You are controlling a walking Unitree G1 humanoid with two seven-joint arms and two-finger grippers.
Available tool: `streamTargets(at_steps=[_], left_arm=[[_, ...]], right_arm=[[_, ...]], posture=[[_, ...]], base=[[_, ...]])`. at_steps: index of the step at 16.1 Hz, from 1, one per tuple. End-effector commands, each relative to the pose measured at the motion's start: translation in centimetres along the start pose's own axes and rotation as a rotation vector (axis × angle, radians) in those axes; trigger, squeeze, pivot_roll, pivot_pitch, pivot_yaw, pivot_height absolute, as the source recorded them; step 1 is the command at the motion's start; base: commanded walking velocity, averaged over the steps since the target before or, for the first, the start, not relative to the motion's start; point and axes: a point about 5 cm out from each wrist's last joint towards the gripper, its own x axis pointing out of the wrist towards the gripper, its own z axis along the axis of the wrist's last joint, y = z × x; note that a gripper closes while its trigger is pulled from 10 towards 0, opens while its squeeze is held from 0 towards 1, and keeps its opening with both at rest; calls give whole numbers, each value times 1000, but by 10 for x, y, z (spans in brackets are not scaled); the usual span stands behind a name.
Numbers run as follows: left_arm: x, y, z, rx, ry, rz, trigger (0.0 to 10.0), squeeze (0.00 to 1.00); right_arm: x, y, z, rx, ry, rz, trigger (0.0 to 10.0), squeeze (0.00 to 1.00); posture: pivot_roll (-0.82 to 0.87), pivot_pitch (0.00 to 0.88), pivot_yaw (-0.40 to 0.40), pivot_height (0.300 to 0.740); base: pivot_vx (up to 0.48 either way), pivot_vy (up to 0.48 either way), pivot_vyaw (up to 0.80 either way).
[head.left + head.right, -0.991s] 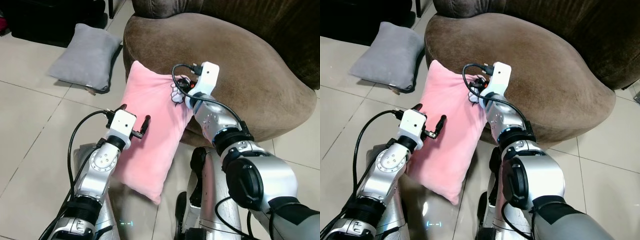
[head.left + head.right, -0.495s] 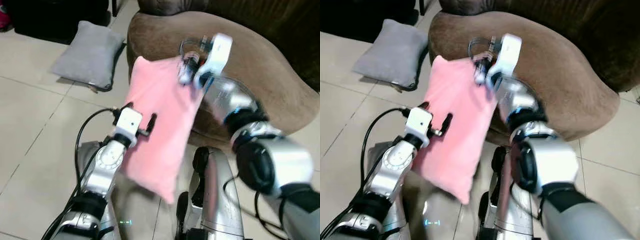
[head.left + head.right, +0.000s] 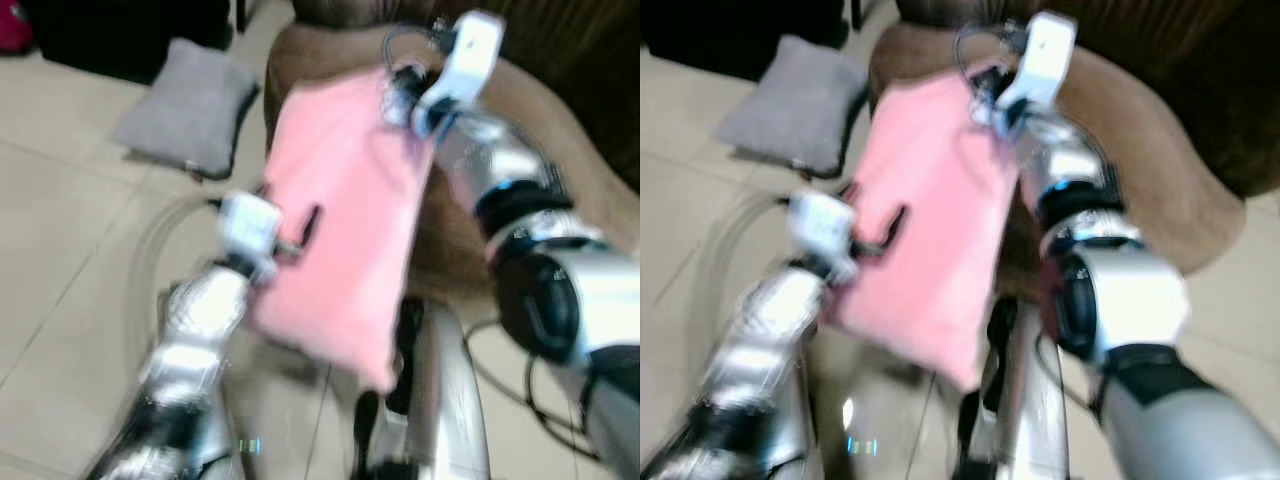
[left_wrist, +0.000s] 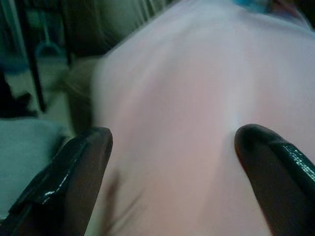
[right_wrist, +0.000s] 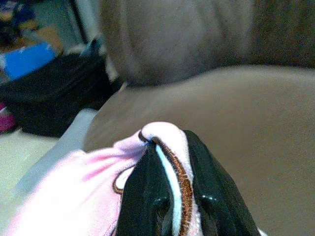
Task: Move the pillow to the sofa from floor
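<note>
Tiles (image 3: 60, 240) hold a grey cushion (image 3: 190, 105); right fingers (image 5: 170, 196) pinch the pink pillow (image 3: 340, 220) beside the brown sofa (image 3: 1160, 150), left fingers (image 4: 81, 167) spread.

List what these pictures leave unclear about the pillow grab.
- Left tool: head views are motion-blurred; the wrist view shows its fingers apart at the pink pillow, contact unclear.
- Pillow's lower end: blurred in the head views.
- Grey pillow: blurred, detail lost.
- Right tool: shut on the pillow's corner, which hides its fingertips.
</note>
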Motion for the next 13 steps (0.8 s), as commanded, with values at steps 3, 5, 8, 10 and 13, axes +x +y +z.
streamTargets(at_steps=[3, 5, 8, 10, 13], left_arm=[[-39, 32, -6, 56, 159, -85, 10000, 0], [-44, 38, 11, 63, 178, -140, 10000, 0], [-50, 45, 34, 95, 184, -167, 10000, 0], [-47, 45, 38, 89, 170, -163, 10000, 0], [-46, 37, 43, 51, 170, -177, 10000, 0]], right_arm=[[-8, -31, 61, -48, -254, -97, 0, 0], [-7, -31, 53, -49, -230, -96, 0, 0], [-7, -31, 44, -42, -212, -101, 0, 0], [-8, -33, 42, -43, -214, -107, 0, 0], [-10, -38, 45, -63, -223, -110, 0, 0]], posture=[[96, 151, -215, 390], [114, 160, -214, 390], [126, 165, -202, 390], [123, 166, -197, 390], [119, 168, -197, 390]], base=[[0, 0, 0], [0, 0, 0], [0, 0, 0], [0, 0, 0], [0, 0, 0]])
